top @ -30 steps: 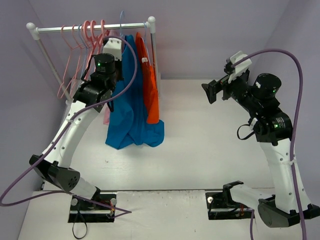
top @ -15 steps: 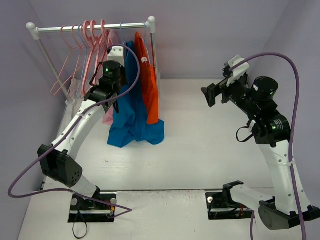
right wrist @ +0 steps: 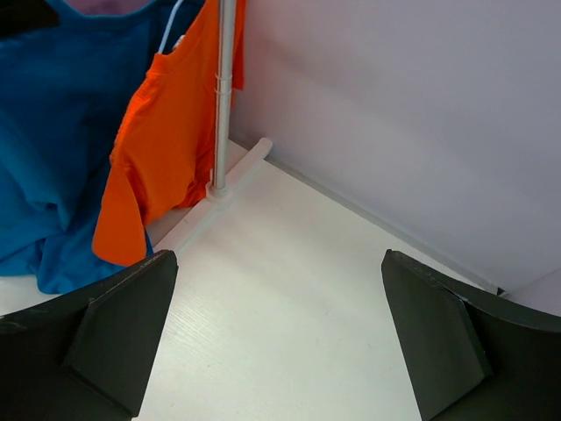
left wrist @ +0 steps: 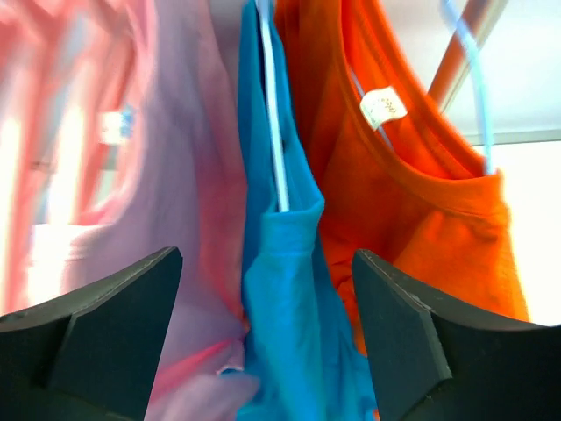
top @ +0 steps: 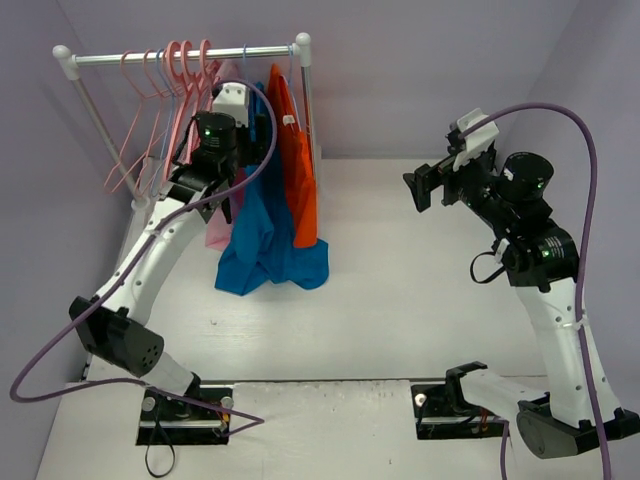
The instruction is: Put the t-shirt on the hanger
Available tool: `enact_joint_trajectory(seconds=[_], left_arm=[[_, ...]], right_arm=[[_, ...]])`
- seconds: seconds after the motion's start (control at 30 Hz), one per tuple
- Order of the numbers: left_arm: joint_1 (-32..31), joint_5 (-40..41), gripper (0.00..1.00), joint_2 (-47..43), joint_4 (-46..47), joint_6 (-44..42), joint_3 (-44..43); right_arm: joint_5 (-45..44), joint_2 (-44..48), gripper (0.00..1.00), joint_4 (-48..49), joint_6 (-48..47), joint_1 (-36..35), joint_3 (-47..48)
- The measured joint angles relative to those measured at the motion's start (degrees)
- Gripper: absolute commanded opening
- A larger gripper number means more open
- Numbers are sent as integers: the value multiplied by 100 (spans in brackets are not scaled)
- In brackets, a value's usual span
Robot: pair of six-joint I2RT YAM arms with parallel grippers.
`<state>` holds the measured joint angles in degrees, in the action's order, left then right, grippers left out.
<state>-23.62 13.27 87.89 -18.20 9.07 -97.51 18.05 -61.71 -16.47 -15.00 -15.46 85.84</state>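
Observation:
The bright blue t-shirt [top: 262,225] hangs from the rail between a pale pink garment [top: 214,236] and an orange garment [top: 303,170], its lower end bunched on the table. In the left wrist view a thin pale hanger [left wrist: 273,114] runs down into the t-shirt's [left wrist: 285,298] neck. My left gripper [left wrist: 267,261] is up at the rack, open, with the cloth in front of its jaws and apart from them. In the top view the left gripper [top: 234,120] sits right next to the t-shirt's top. My right gripper [top: 425,188] hovers open and empty over the table [right wrist: 289,289].
A white clothes rack [top: 180,56] stands at the back left with several pink hangers [top: 165,85] on it. Its right post [right wrist: 224,96] and foot are beside the orange garment [right wrist: 166,149]. Walls close the back and both sides.
My left gripper has gone from shut to open and has shifted slightly down at the rack. The t-shirt stays hanging. The right arm has barely moved.

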Motion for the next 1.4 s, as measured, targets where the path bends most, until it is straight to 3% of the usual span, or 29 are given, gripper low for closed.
enact_joint_trajectory(seconds=[0.37,0.53,0.77,0.97,1.4], left_arm=[[0,-141,77,-2637,-1173,-510,-72],[2,-32,79,-3997,-1607,-543,782],[2,729,80,-5544,-2219,-224,2654],[2,1070,80,-6003,-2572,78,3455],[1,1246,80,-6117,-2596,571,3556]], right_arm=[[-1457,295,100,136,445,0,-652],[-1908,841,100,175,558,0,-1303],[-2611,1605,100,392,790,0,-2063],[-3435,1715,100,511,1180,0,-2339],[-3777,1521,100,714,1536,-41,-2457]])
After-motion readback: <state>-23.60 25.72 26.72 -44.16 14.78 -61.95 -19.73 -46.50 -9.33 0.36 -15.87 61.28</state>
